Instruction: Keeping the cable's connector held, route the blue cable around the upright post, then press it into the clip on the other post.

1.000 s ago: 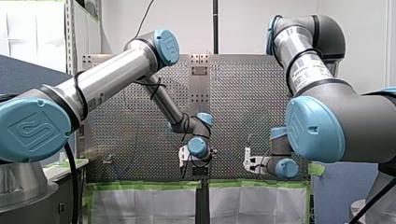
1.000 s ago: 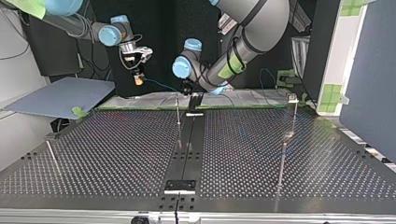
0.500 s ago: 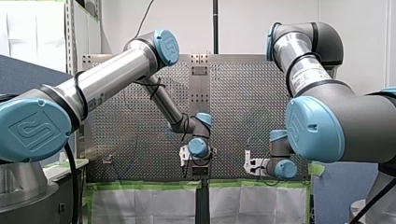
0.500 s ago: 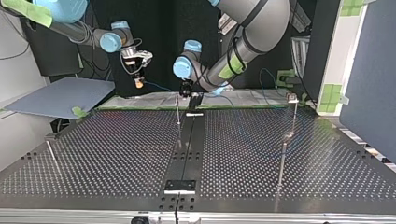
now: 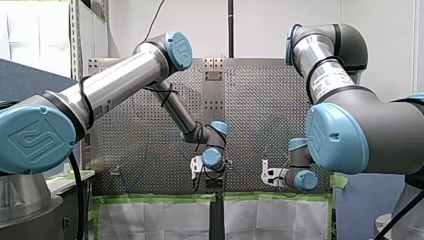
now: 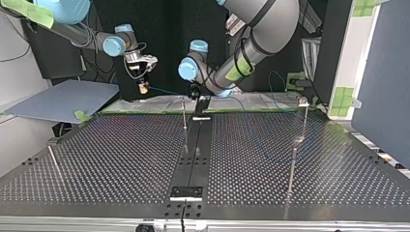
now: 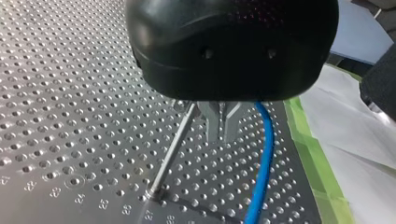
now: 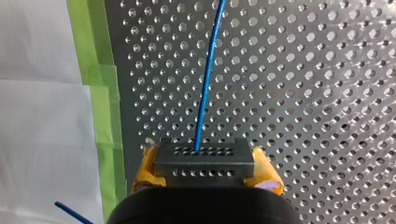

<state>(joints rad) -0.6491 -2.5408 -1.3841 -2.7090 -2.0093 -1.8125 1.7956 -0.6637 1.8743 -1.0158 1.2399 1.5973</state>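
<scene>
My right hand [image 8: 205,170] clamps the connector [image 8: 204,161]; my left hand [image 7: 221,133], fingers nearly closed, sits beside the blue cable [image 7: 262,154]. I'd keep tension gentle, sweeping low round the upright post [image 7: 173,149].

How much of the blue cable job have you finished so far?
Done: my right gripper, with yellow pads, clamps the dark grey block connector, and the blue cable runs out of it. In hand: my left gripper is beside the thin upright metal post, and no wrap shows yet. Left: rounding that post, then pressing the cable into the clip on the other post.
</scene>
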